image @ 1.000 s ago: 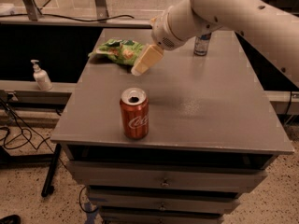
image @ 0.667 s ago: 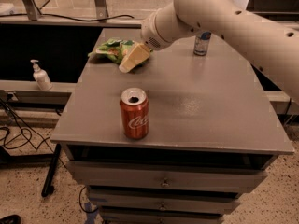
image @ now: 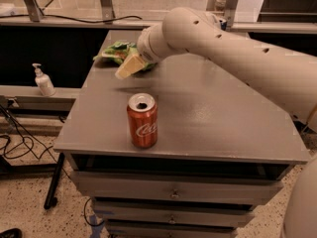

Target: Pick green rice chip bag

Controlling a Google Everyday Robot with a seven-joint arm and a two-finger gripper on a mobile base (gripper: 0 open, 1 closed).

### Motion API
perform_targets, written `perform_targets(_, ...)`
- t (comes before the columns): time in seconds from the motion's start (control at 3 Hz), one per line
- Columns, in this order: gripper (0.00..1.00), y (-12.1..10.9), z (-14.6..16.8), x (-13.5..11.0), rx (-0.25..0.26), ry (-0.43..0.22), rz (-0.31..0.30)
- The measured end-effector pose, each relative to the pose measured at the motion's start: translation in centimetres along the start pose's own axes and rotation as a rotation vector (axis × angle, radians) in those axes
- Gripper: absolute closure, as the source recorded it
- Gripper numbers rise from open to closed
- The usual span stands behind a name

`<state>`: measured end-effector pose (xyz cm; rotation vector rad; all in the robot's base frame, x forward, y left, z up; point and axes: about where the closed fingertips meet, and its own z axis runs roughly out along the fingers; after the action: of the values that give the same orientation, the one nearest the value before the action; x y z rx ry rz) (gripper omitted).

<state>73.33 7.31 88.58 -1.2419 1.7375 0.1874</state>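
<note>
The green rice chip bag [image: 116, 52] lies flat at the far left of the grey cabinet top [image: 213, 118], partly hidden behind the gripper. My gripper [image: 128, 67], with cream-coloured fingers [image: 130, 66], hangs just over the bag's near right edge at the end of the white arm [image: 233, 58]. Whether it touches the bag does not show. A red cola can [image: 142, 120] stands upright near the front left edge. The blue-silver slim can is hidden behind the arm.
A white soap dispenser [image: 43, 81] stands on a low ledge to the left. Cables [image: 15, 138] lie on the floor at the left. Drawers [image: 173, 192] sit below the top. A rail [image: 74, 21] runs behind.
The arm has swung left and lower across the top, carrying the gripper closer over the bag. It now covers the slim can at the back. The cola can has not moved.
</note>
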Motion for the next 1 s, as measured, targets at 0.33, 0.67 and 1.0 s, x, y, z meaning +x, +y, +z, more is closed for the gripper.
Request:
perform_targets(0.33,0.18,-0.9,2.1,1.0,0.052,-0.001,-0.004)
perform_targets(0.67,0.41,-1.6,3.2,1.7,0.078,0.003,-0.011)
perform_targets(1.0,0.64,-2.2,3.3,2.0,0.096,0.005,-0.023)
